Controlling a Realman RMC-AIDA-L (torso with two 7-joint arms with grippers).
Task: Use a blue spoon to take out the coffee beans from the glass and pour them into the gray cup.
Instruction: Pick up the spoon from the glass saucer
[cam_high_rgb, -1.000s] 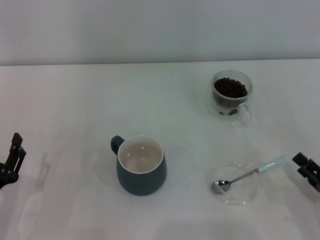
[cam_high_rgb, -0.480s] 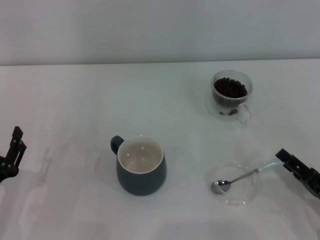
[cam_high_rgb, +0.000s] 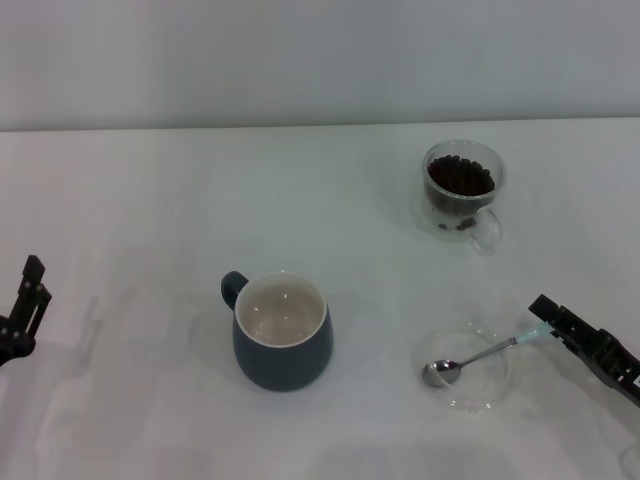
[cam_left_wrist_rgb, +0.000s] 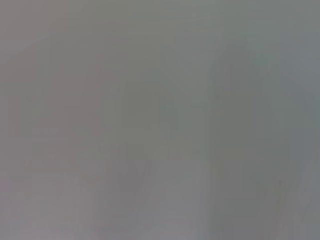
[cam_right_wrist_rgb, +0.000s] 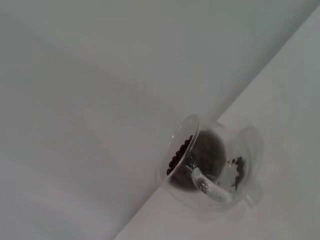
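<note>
The blue spoon (cam_high_rgb: 480, 354) lies across a flat clear saucer (cam_high_rgb: 470, 392), its bowl to the left and its pale blue handle pointing right. My right gripper (cam_high_rgb: 548, 320) is at the tip of that handle, at the table's right side. The glass (cam_high_rgb: 462, 187) stands at the back right with coffee beans (cam_high_rgb: 461, 175) inside; it also shows in the right wrist view (cam_right_wrist_rgb: 210, 165). The gray cup (cam_high_rgb: 282, 331) stands front centre with nothing inside, handle to the back left. My left gripper (cam_high_rgb: 25, 305) is at the far left edge, away from everything.
The white table (cam_high_rgb: 150, 200) ends at a pale wall behind. The left wrist view shows only a blank grey surface.
My right gripper has moved in from the right edge, leftward to the spoon's handle tip. The left gripper has barely moved. Spoon, cup and glass have stayed put.
</note>
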